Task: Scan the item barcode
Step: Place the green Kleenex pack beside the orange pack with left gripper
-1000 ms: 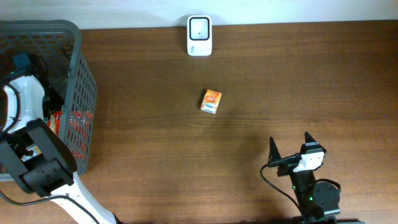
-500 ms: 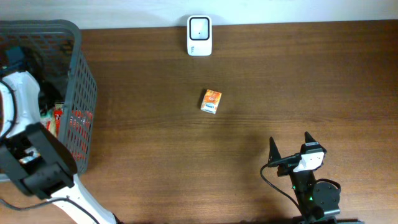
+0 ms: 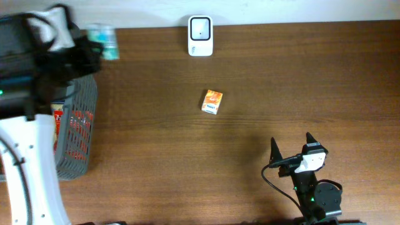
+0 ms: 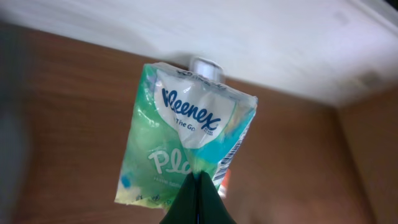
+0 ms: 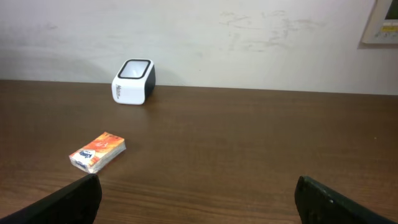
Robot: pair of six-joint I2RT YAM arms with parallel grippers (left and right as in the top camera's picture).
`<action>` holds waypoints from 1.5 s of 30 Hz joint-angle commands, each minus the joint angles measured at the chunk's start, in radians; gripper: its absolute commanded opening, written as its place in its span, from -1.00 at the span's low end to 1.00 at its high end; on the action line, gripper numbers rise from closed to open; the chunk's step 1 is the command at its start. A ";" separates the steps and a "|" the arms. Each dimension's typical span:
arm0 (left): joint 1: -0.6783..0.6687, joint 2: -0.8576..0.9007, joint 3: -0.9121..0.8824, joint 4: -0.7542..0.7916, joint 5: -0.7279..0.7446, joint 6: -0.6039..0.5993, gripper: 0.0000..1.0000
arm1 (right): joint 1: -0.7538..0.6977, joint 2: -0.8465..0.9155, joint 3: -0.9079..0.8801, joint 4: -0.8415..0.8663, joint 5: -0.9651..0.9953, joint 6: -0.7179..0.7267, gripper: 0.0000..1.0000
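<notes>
We see a tissue pack, a soft, crinkled plastic pouch in green and white with blue lettering and fine barcode stripes down one edge. The left gripper pinches its lower seam, the two dark fingers pressed together on the film, so the pack stands out just beyond the fingertips. From overhead the pack hangs above the far left part of the worktop, beside the top corner of the basket.

The worktop is dark brown wood with a visible grain. On it stand one scanner, a rounded white block with a dark window, set at the far edge, and one small orange tissue pack, lying flat near the middle. The single basket is grey plastic mesh with slotted walls.

The green pack is well to the left of the scanner. The right gripper sits low at the near right, its two fingers spread wide and holding nothing.
</notes>
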 commanded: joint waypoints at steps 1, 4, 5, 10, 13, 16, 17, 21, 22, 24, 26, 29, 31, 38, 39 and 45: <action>-0.234 0.061 -0.005 0.002 -0.059 -0.002 -1.00 | -0.006 -0.006 -0.007 -0.003 -0.002 0.000 0.97; -0.424 0.155 -0.005 -0.004 -0.304 -0.070 -1.00 | -0.006 -0.006 -0.007 -0.003 -0.002 0.000 0.97; -0.478 0.200 -0.005 -0.018 -0.432 -0.151 -1.00 | -0.006 -0.006 -0.007 -0.003 -0.002 0.000 0.97; -0.618 0.441 -0.005 -0.022 -0.616 -0.251 -1.00 | -0.006 -0.006 -0.007 -0.003 -0.002 0.000 0.97; -0.647 0.568 -0.005 -0.013 -0.616 -0.276 -1.00 | -0.006 -0.006 -0.007 -0.003 -0.002 0.001 0.97; -0.653 0.679 -0.005 0.041 -0.616 -0.316 -1.00 | -0.006 -0.006 -0.007 -0.003 -0.002 0.000 0.97; -0.653 0.700 -0.005 0.049 -0.615 -0.337 -1.00 | -0.006 -0.006 -0.007 -0.003 -0.002 0.000 0.97; -0.658 0.753 -0.005 0.053 -0.524 -0.382 -1.00 | -0.006 -0.006 -0.007 -0.003 -0.002 0.000 0.97; -0.662 0.756 -0.005 0.055 -0.467 -0.382 -1.00 | -0.006 -0.006 -0.007 -0.003 -0.002 0.001 0.97; -0.672 0.756 -0.005 0.067 -0.399 -0.382 -0.76 | -0.006 -0.006 -0.007 -0.003 -0.002 0.000 0.97; -0.678 0.755 -0.005 0.070 -0.348 -0.382 -0.70 | -0.006 -0.006 -0.007 -0.003 -0.002 0.000 0.97; -0.671 0.755 0.035 0.054 -0.319 -0.378 -0.66 | -0.006 -0.006 -0.007 -0.003 -0.002 0.000 0.97; -0.657 0.755 0.110 -0.008 -0.319 -0.333 -0.67 | -0.006 -0.006 -0.007 -0.003 -0.002 0.001 0.97; -0.593 0.755 0.654 -0.438 -0.358 -0.105 -0.41 | -0.006 -0.006 -0.007 -0.003 -0.002 0.000 0.97; -0.582 0.755 0.721 -0.491 -0.369 -0.103 -0.28 | -0.006 -0.006 -0.007 -0.003 -0.002 0.000 0.96; -0.497 0.737 0.924 -0.645 -0.364 0.005 0.98 | -0.006 -0.006 -0.007 -0.003 -0.002 0.000 0.97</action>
